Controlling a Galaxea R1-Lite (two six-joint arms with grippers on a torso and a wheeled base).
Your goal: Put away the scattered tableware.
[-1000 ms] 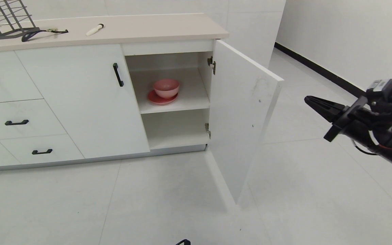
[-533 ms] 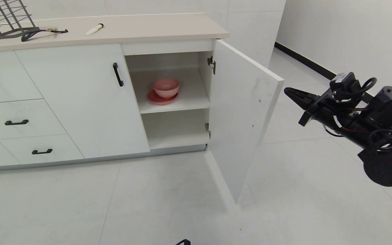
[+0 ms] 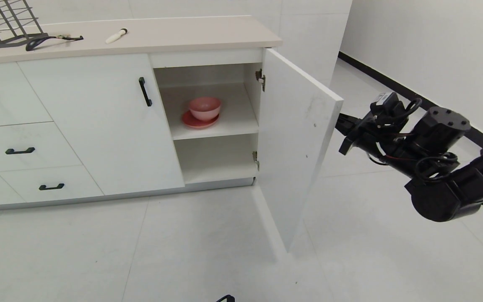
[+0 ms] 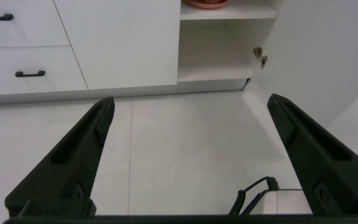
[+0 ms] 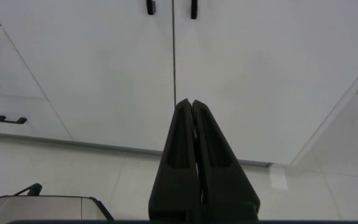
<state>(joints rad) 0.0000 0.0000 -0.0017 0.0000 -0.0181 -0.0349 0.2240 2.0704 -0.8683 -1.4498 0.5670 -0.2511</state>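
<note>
Shut jaws, ready to push

The right gripper (image 5: 192, 106) has jaws pressed together, tip at the outer face of the open door (image 3: 296, 138) (I think, to push it closed). The left gripper (image 4: 189, 98) has jaws wide apart above the floor (image 4: 185, 143). The bowl (image 3: 204, 108) sits on its plate (image 3: 195, 123) on the upper shelf (image 3: 233, 121).

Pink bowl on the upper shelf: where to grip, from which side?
Pinch the near rim of the pink bowl, coming in through the open front of the cabinet. It sits upright on the red plate, and the countertop overhead likely blocks a top-down approach.
</note>
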